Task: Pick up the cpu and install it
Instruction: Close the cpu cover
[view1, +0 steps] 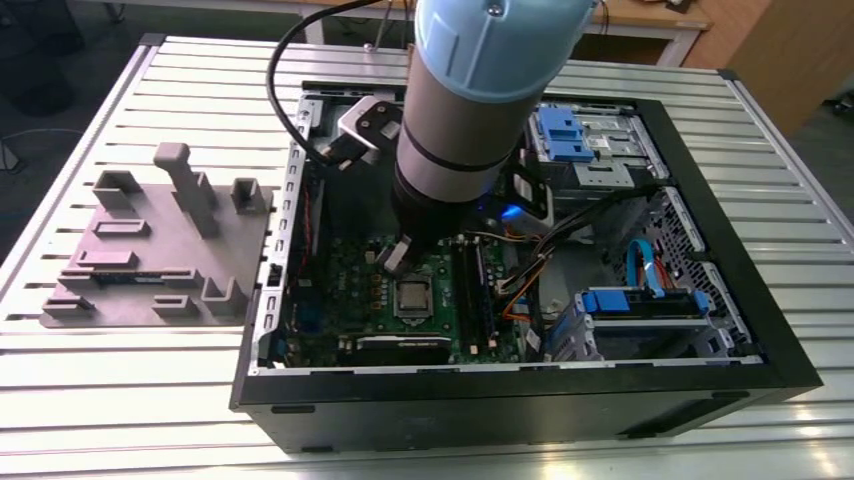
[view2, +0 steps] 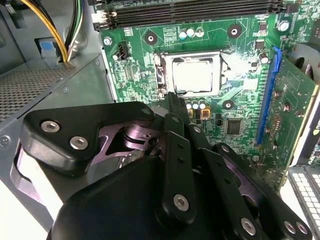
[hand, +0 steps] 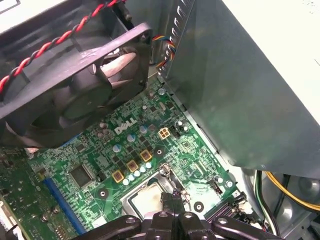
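Hovering just above motherboard inside open computer case, gripper has fingers pressed together, holding nothing; cpu lies flat in its socket, seemingly already seated; grey tray sits on table, exterior view's left.

The green motherboard I'm looking down on carries one bold white printed logo in the first wrist view, just beside its small round capacitors. The other white silkscreen marks are too fine for me to read.
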